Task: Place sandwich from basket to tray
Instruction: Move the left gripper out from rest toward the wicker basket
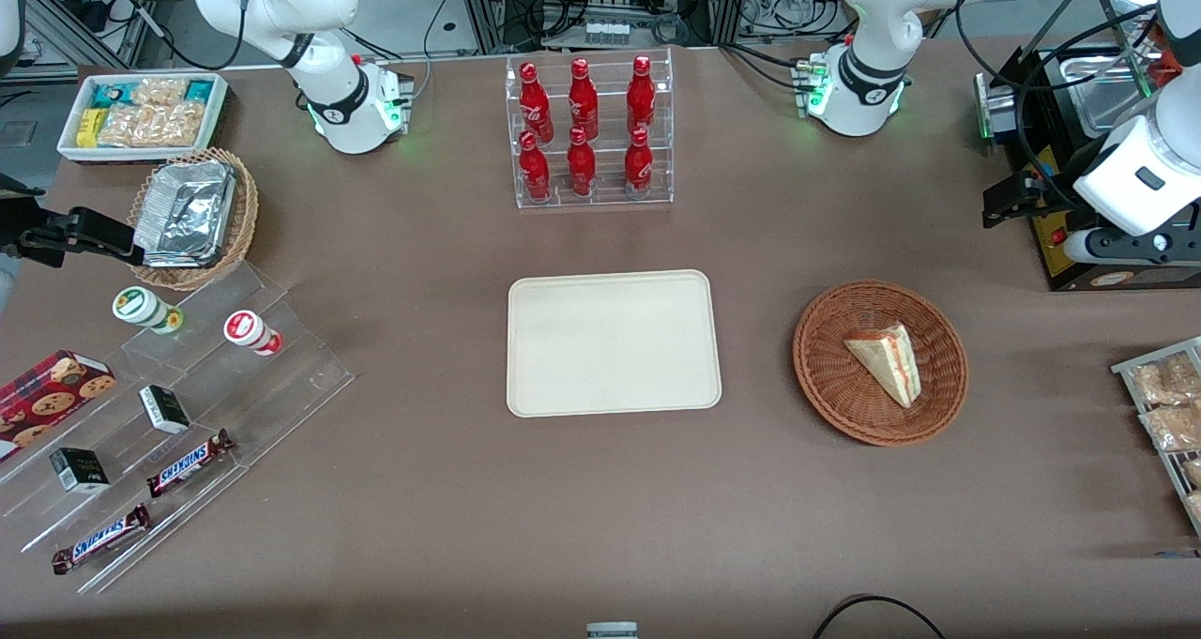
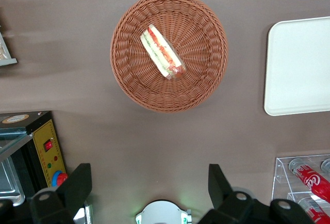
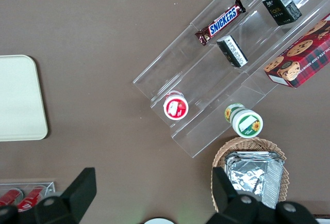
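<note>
A brown table (image 1: pixel 600 489) fills the front view, with lab racks above it. The cream tray (image 1: pixel 614 343) lies bare at its middle, and the round basket (image 1: pixel 880 362) sits beside the tray, toward the working arm's end, apart from it. The sandwich (image 1: pixel 887 360) lies in the basket, cut edge turned away from the tray. The gripper (image 1: pixel 1009 203) hangs well apart from the basket, farther from the camera.

In the left wrist view the fingers (image 2: pixel 77 185) are spread wide with nothing between them, high over the table short of the basket (image 2: pixel 168 51). The sandwich (image 2: pixel 162 51) lies slanted in the basket. To grasp it well, I judge the wrist should turn so the pads close across the wedge's flat bread faces, coming straight down inside the rim and squeezing gently.
</note>
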### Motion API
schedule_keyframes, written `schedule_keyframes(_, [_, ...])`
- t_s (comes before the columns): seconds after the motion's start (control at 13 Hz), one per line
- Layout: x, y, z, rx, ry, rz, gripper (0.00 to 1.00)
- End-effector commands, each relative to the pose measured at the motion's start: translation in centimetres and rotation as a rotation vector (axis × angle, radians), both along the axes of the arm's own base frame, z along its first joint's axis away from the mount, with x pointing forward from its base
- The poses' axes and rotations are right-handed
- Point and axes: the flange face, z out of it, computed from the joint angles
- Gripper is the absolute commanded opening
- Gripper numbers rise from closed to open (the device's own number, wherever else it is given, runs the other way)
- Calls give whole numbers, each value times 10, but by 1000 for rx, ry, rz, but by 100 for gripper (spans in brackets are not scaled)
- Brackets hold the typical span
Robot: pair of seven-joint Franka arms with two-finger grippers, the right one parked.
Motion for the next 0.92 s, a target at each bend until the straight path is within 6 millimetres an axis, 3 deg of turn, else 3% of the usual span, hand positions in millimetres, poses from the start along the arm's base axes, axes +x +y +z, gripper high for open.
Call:
schedule_keyframes(0.0, [-1, -4, -2, 13, 1, -27, 100])
schedule_keyframes(0.23, [0, -5, -9, 15, 7, -31, 100])
schedule_keyframes(0.62, [-4, -1, -81, 18, -6, -26, 100])
schedule_keyframes(0.85, [-3, 1, -90, 17, -19, -24, 100])
